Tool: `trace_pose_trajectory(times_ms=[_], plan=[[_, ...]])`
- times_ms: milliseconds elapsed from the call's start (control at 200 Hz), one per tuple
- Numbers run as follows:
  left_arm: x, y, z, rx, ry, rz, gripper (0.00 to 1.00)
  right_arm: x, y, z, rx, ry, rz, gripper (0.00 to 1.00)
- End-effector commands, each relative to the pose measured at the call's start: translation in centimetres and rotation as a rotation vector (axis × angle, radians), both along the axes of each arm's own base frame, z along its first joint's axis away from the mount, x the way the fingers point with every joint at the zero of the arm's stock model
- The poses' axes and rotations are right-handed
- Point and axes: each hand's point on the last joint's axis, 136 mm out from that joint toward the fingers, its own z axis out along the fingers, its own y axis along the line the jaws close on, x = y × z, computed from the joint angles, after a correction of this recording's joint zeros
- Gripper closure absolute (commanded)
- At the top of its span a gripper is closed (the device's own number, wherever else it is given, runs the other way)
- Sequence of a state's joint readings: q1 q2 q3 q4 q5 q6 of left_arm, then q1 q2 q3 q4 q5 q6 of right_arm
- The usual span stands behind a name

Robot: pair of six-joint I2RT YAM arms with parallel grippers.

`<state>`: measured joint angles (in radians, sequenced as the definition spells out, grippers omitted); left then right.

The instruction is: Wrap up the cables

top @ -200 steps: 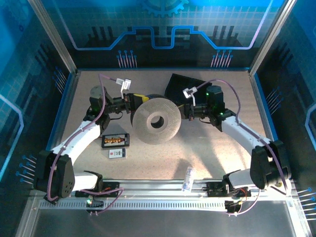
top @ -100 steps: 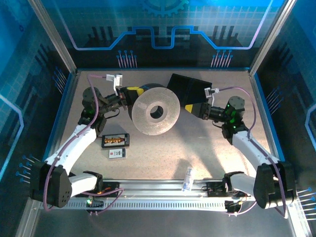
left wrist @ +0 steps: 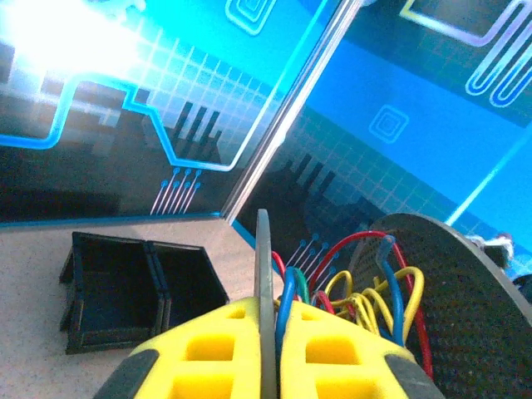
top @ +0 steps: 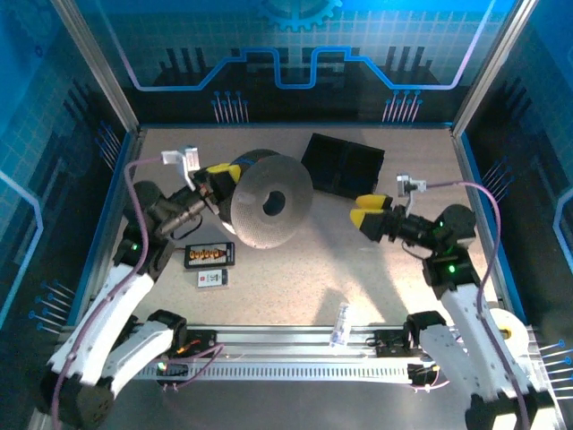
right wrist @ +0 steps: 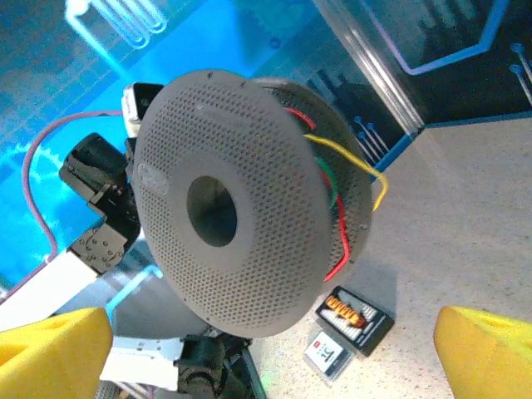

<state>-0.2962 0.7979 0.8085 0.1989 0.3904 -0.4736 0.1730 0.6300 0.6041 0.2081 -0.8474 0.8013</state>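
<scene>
A grey perforated spool (top: 269, 202) hangs tilted above the table, left of centre. The cables (left wrist: 374, 295), blue, green, yellow and red, loop loosely between its two flanges. They also show at the spool's rim (right wrist: 332, 191) in the right wrist view. My left gripper (top: 226, 175) is shut on the thin edge of one flange (left wrist: 263, 266), with a blue cable pressed beside it between the yellow fingers (left wrist: 208, 349). My right gripper (top: 363, 211) stands open to the spool's right, well apart from it. Its yellow fingertips (right wrist: 50, 349) frame the spool's face (right wrist: 241, 224).
A black open box (top: 345, 167) sits at the back, right of the spool. A small black board with orange connectors (top: 209, 255) and a white card (top: 212, 279) lie under the spool's left side. A small clear item (top: 341, 324) rests by the front rail. Blue walls enclose the table.
My right gripper has opened, let go of the spool and drawn back to the right. My left arm has swung the spool a little left and tilted it.
</scene>
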Motion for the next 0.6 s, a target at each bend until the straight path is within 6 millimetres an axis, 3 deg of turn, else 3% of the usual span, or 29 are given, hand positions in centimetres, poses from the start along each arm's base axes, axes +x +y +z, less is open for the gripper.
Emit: trace_pose_trajectory(times_ms=[0,115,265,470,595], plan=[[-3.0,0.5,1.2,-0.014,-0.069,0.061,1.0,-2.5,0.3,-2.3,-0.144,-0.048,-0.043,0.0],[-4.5,0.0,0.3,-0.033,-0.054,0.049,1.0,-4.1,1.1,-3.0,-0.178,-0.082,-0.021,0.0],[-4.5,-0.4,0.0,-0.106,-0.022,0.024,1.0,-4.1,2.0,-4.1,-0.215,-0.061,0.009,0.0],[-2.8,-1.1,-1.2,-0.111,0.038,0.033,1.0,-2.8,2.7,-4.5,-0.233,-0.045,0.014,0.0],[-0.9,-1.0,-2.5,-0.06,0.106,0.096,1.0,-0.8,2.7,-5.4,-0.282,0.035,-0.042,0.0]])
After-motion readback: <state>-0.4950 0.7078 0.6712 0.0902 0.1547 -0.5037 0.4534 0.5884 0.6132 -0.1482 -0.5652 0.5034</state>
